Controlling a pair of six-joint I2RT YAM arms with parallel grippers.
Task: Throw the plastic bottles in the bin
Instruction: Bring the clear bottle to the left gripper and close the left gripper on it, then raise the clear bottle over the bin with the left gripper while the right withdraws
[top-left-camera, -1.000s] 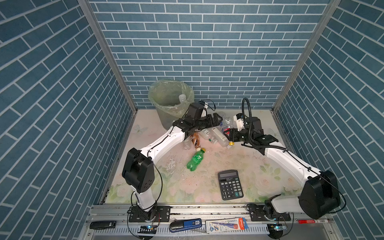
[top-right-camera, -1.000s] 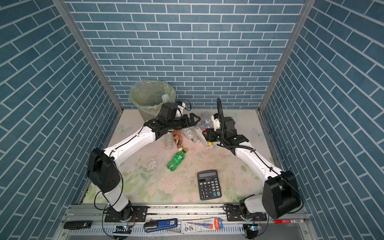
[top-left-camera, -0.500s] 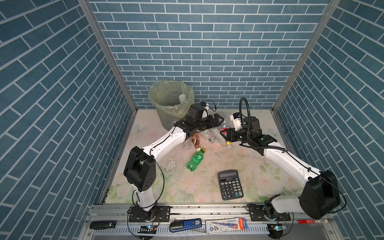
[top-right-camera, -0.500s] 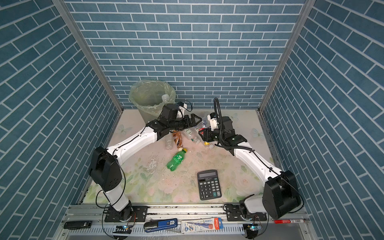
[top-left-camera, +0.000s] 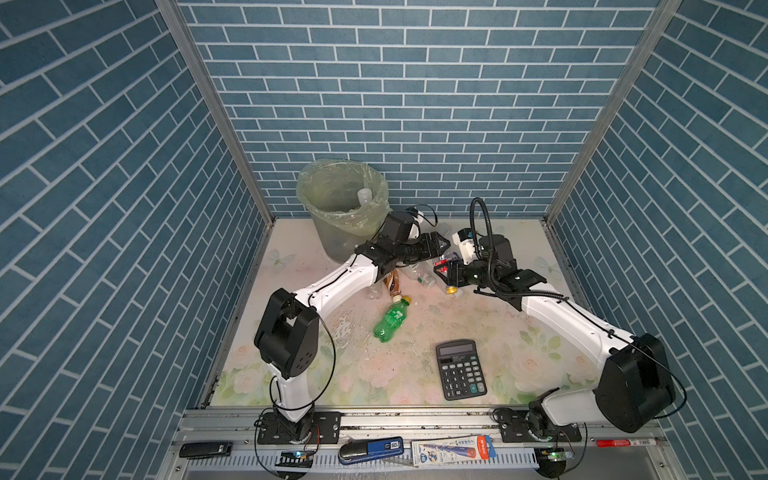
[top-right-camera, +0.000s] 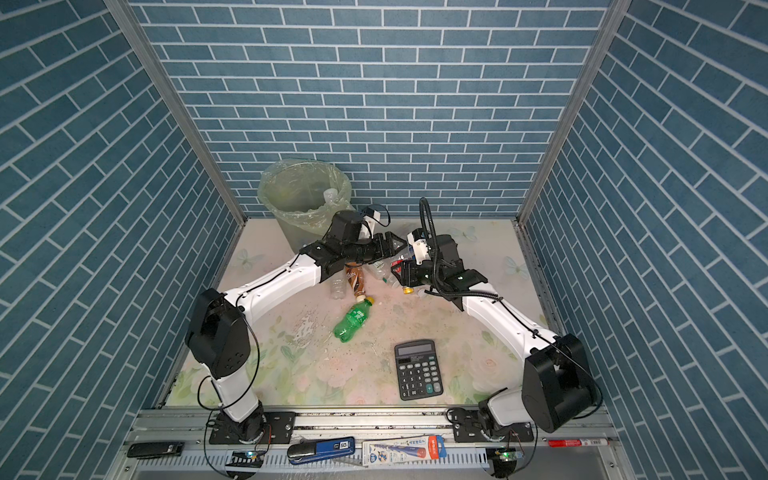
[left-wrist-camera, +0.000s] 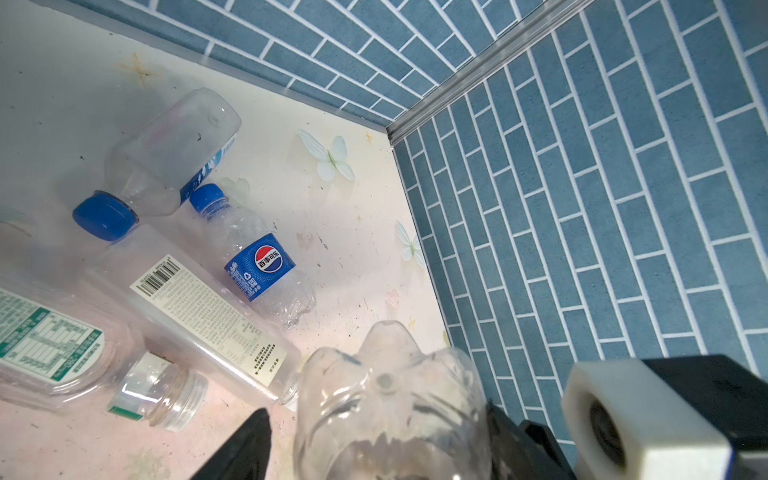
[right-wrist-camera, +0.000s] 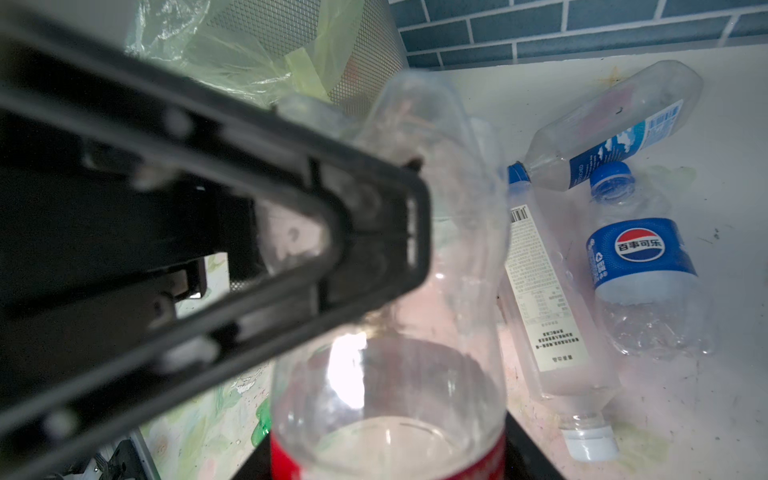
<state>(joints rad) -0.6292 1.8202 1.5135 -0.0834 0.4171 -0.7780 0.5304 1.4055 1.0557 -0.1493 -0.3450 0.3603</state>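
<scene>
My left gripper is open, with its jaws on either side of the clear base of a red-labelled bottle; one finger touches it and the other shows a small gap. In both top views the left gripper nearly meets my right gripper, which is shut on the same bottle. Several plastic bottles lie beside them, among them a Pepsi one, a blue-capped one and a white-labelled one. A green bottle and a brown one lie nearer. The bin stands at the back left.
A black calculator lies near the front. The tiled back wall and right corner are close behind the bottle pile. A bottle neck shows inside the bin. The left forearm crosses in front of the bin.
The left jaws have narrowed around the clear base of the red-labelled bottle. The right gripper has shifted a little leftward with its red-labelled bottle, closer to the left gripper.
</scene>
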